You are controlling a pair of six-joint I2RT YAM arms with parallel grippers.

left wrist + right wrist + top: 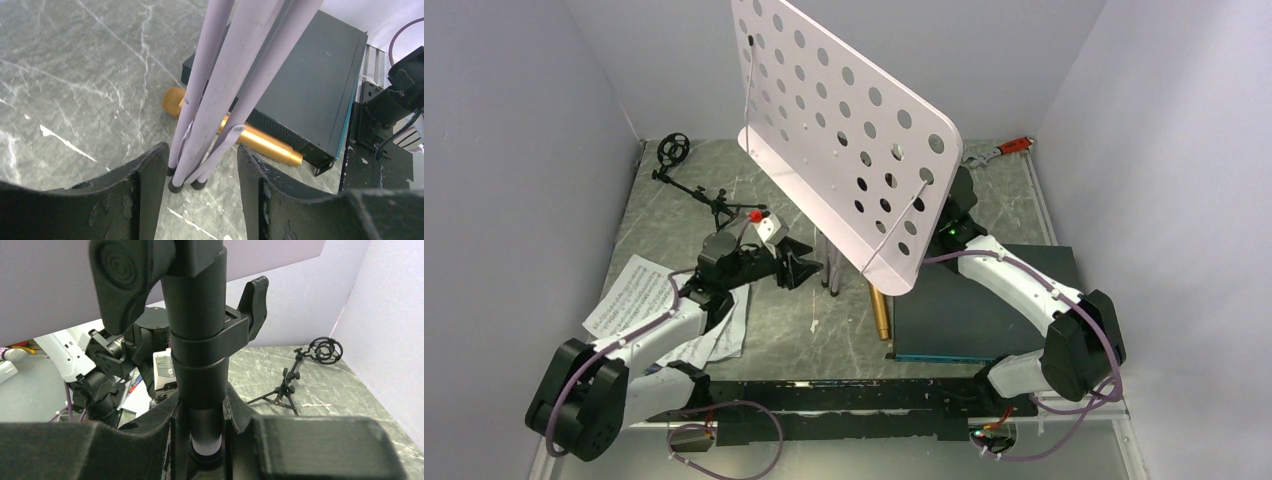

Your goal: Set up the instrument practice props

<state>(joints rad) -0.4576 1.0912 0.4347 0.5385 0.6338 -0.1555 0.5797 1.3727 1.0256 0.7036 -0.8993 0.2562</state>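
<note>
Our left pincer [200, 156] has its jaws apart, roughly half open, its fingertips just short of the folded tripod legs [220, 75]. We can see a gap on both sides, so nothing's gripped yet. The right pincer [200, 407] is clamped on the black post of the music stand [844, 130], right below the clamp collar, and it's keeping the thing upright with the perforated desk tilted up over the middle of the surface [75, 75]. Our guess is the step in hand is spreading the tripod. To do that well, we'd catch one outer leg rather than the whole bundle, pinch it low and ease it outward while the right side holds the post steady. Watch the gold microphone [265, 142]: it lies just behind the feet, against the edge of the dark board [310, 75], so a leg swinging that way could knock it. Further out, the sheet-music pages [629, 295] lie by the left arm and the little mic stand [694, 185] stands upright at the far left, only the pages not set up.
</note>
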